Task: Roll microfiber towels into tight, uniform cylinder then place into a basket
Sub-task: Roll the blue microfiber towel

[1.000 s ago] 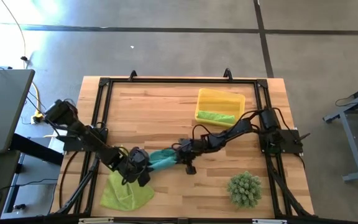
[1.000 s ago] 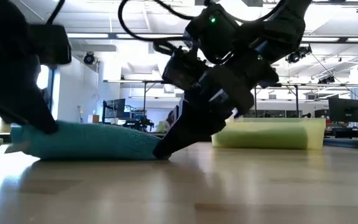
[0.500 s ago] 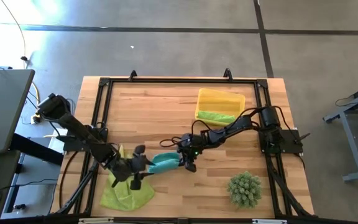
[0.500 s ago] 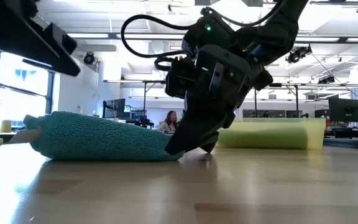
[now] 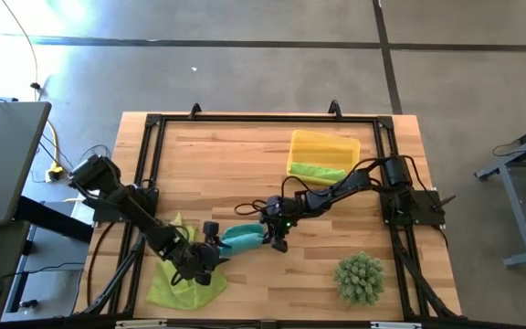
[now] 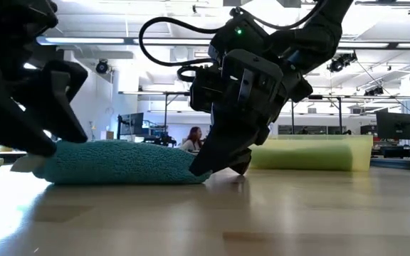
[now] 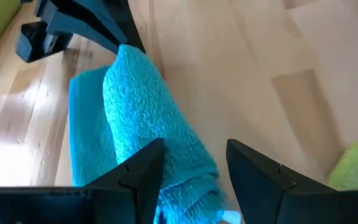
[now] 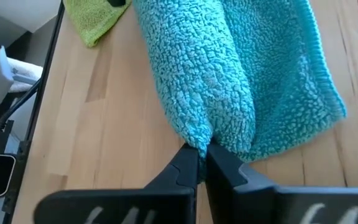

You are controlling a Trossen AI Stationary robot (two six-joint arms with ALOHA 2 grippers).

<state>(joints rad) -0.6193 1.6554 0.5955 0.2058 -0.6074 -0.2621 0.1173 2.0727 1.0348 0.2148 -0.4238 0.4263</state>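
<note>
The left gripper (image 7: 188,171) stands with fingers spread over one end of the rolled teal towel (image 5: 242,238). The right gripper (image 8: 201,163) pinches the roll's other end. Farther back, the yellow basket (image 5: 323,146) holds a green towel (image 5: 317,171).
</note>
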